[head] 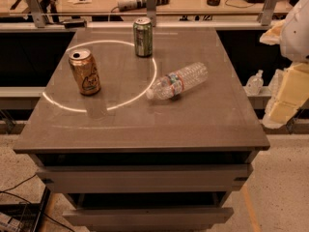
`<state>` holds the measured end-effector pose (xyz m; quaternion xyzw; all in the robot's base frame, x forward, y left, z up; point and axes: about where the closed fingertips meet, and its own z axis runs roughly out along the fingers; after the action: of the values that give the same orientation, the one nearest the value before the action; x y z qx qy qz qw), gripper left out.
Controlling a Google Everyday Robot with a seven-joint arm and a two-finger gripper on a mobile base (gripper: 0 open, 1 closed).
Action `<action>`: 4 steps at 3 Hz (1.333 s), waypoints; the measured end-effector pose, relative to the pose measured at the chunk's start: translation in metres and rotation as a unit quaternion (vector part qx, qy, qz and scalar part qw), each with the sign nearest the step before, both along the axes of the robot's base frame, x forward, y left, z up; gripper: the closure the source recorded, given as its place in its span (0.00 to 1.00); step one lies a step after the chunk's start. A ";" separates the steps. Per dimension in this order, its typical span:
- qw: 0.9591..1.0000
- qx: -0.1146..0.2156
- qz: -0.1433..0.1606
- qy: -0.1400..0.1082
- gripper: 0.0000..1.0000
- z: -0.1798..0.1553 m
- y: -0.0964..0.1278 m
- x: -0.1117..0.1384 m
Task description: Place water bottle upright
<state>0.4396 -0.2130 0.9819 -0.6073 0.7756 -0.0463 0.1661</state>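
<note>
The water bottle [177,81] lies on its side on the grey table [145,124], right of centre, white cap pointing to the front left and the red-green label band near the cap end. My gripper [286,94] shows as cream-coloured parts at the right edge of the view, beyond the table's right side and well apart from the bottle. It holds nothing that I can see.
A gold soda can [85,71] stands at the table's left and a green soda can [143,36] at the back centre. A small clear pump-top bottle [254,82] stands on a ledge to the right. A bright ring of light marks the tabletop.
</note>
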 end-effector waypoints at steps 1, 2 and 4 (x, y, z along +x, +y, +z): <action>0.999 -0.009 0.042 0.033 0.00 -0.011 0.012 0.009; 0.992 -0.019 0.109 0.066 0.00 -0.032 0.034 0.026; 0.973 -0.030 0.225 0.044 0.00 -0.053 0.097 0.057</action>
<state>0.4962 -0.1162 0.9294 -0.7726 0.6235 -0.0036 0.1197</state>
